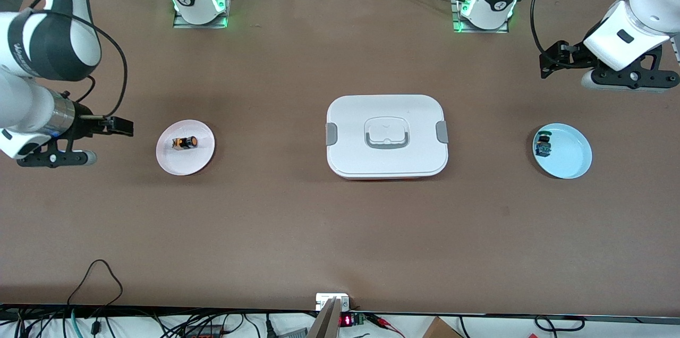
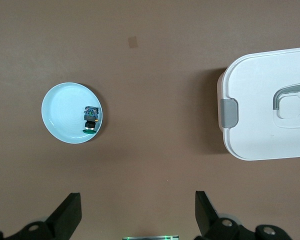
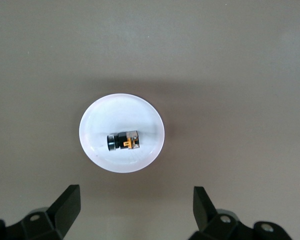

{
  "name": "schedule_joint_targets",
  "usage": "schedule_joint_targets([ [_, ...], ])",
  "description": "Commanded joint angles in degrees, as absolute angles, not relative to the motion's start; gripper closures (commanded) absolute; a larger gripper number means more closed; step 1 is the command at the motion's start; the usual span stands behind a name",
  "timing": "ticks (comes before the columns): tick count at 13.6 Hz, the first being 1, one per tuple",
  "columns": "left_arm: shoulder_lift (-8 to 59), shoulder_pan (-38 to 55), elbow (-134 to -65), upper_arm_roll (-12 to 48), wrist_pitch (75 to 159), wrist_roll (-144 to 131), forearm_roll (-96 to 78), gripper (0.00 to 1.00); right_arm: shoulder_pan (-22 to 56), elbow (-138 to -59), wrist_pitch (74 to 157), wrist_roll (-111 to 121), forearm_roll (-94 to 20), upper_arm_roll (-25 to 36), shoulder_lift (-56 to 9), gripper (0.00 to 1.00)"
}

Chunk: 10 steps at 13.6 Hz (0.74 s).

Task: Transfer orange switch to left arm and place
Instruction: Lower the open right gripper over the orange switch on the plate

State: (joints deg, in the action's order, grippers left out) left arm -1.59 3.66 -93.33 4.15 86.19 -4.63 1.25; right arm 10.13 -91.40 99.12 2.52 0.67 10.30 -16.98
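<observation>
The orange switch (image 1: 184, 142) (image 3: 123, 141) lies on its side on a pale pink plate (image 1: 180, 165) (image 3: 120, 112) toward the right arm's end of the table. My right gripper (image 1: 53, 159) (image 3: 135, 190) hangs high over bare table beside that plate, open, with nothing between its fingers. The white box (image 1: 387, 115) (image 2: 262, 90), lid on and grey clips at its sides, sits at the table's middle. My left gripper (image 1: 629, 82) (image 2: 137, 197) hangs open and empty over bare table at the left arm's end.
A light blue plate (image 1: 571, 160) (image 2: 62, 110) toward the left arm's end holds a small green-topped switch (image 1: 543, 145) (image 2: 91, 119). Cables (image 1: 95, 285) and a small device (image 1: 332, 301) lie at the table edge nearest the front camera.
</observation>
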Motion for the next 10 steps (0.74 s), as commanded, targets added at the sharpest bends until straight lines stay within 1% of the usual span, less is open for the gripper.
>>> schedule_joint_targets([
  [1, -0.26, 3.87, -90.97, 4.39, 84.64, -5.54, 2.64, 0.0, 10.2, -94.29, 103.34, 2.37, 0.62, 10.2, -17.23, 0.0],
  [7, -0.26, 3.87, -91.05, 4.39, 84.29, -5.54, 2.64, 0.0, 10.55, -103.26, 111.08, 1.84, 0.53, 9.76, -16.88, 0.0],
  [10, -0.26, 3.87, -90.97, 4.39, 84.29, -5.54, 2.64, 0.0, 10.55, -106.34, 114.25, 2.28, 0.53, 9.32, -16.96, 0.0],
])
